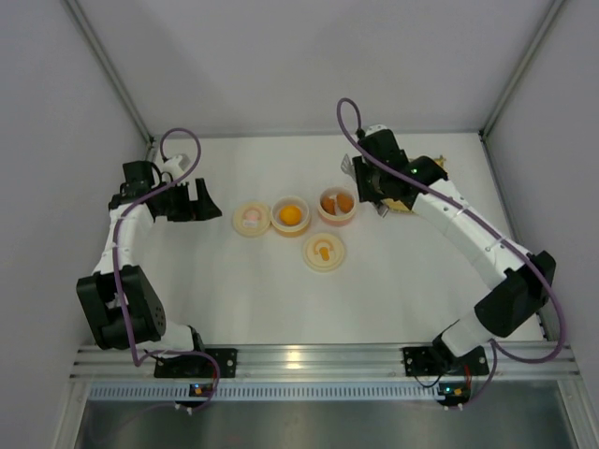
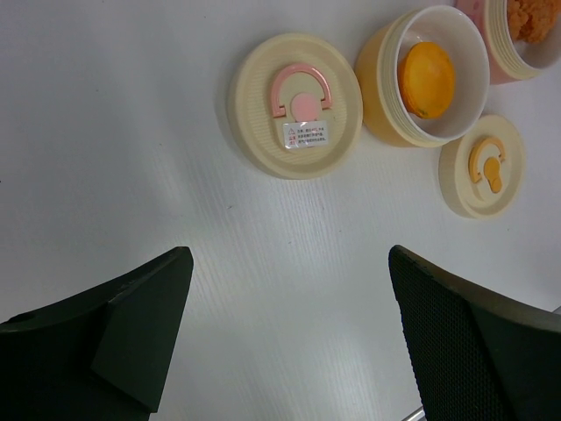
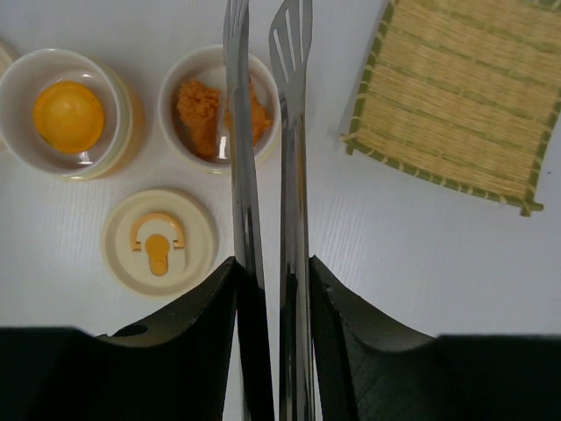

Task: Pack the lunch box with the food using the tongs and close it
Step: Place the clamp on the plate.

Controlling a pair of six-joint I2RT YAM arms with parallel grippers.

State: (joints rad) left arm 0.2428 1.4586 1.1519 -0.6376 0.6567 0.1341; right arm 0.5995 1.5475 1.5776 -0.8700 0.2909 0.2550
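My right gripper is shut on the silver tongs, squeezing their two arms close together. The tong tips reach past the pink bowl, which holds orange-brown food; nothing shows between the tips. To its left the pale yellow bowl holds one round orange lump. A cream lid with an orange handle lies in front of the bowls. The cream top with the pink centre lies flat left of the yellow bowl. My left gripper hangs open over bare table, short of that top.
A yellow woven mat lies right of the pink bowl, mostly under the right arm in the top view. The bowls and lids cluster mid-table between the arms. White walls enclose the table on three sides.
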